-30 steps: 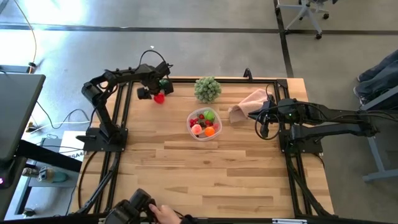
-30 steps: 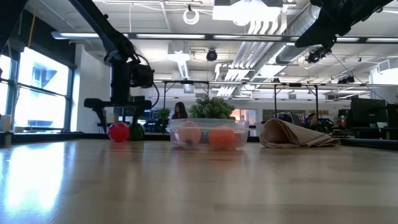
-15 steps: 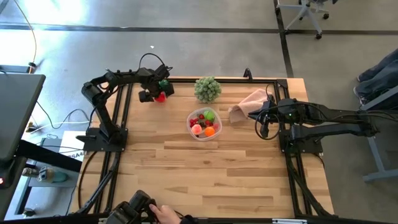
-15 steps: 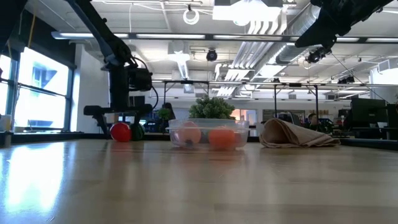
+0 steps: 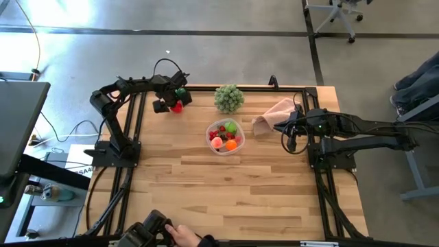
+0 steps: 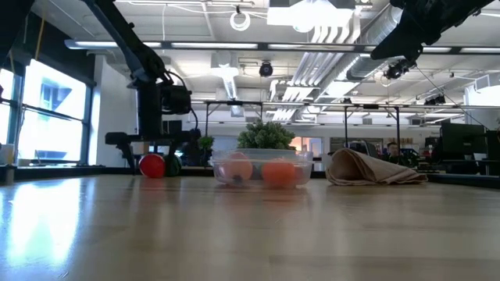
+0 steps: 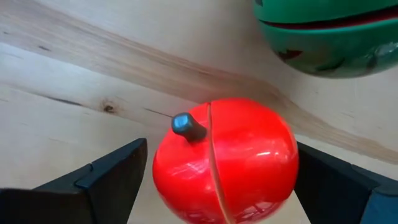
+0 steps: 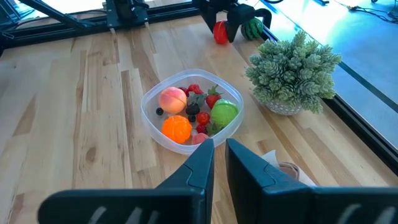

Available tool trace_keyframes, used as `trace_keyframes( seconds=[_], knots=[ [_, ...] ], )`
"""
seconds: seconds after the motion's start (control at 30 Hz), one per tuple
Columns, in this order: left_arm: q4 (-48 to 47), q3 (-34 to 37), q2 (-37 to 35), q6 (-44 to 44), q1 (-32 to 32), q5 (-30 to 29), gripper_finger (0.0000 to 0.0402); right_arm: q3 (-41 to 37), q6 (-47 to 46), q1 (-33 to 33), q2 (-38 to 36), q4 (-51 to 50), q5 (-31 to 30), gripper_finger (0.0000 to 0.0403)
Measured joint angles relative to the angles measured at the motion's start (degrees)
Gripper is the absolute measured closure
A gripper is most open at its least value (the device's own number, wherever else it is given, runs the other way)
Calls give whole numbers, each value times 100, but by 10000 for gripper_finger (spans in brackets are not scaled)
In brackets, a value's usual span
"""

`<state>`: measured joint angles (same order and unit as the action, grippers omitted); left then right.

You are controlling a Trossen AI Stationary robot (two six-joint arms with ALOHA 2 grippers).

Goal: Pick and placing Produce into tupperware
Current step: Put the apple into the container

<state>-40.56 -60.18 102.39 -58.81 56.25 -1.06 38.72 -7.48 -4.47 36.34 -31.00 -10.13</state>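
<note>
Left wrist view is showing me my left gripper (image 7: 217, 180) sitting down over a red apple (image 7: 225, 162), fingers (image 7: 112, 174) spread to either side of it and not yet pressing in. A dark green piece (image 7: 326, 34) is lying just beyond it. High view is placing this at the table's (image 5: 226, 192) far left corner. The tupperware (image 5: 225, 136) is sitting mid-table, holding several fruits. I'm keeping the right gripper (image 8: 219, 155) hovering nearly closed near the pink cloth (image 5: 273, 114).
</note>
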Motion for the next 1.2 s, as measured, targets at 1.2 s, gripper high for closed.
trace_keyframes(
  seconds=[1.2],
  knots=[
    [-11, -11, 181, -213, -39, -66, 134, 0, 2, 0, 2, 0, 0, 373]
  ],
)
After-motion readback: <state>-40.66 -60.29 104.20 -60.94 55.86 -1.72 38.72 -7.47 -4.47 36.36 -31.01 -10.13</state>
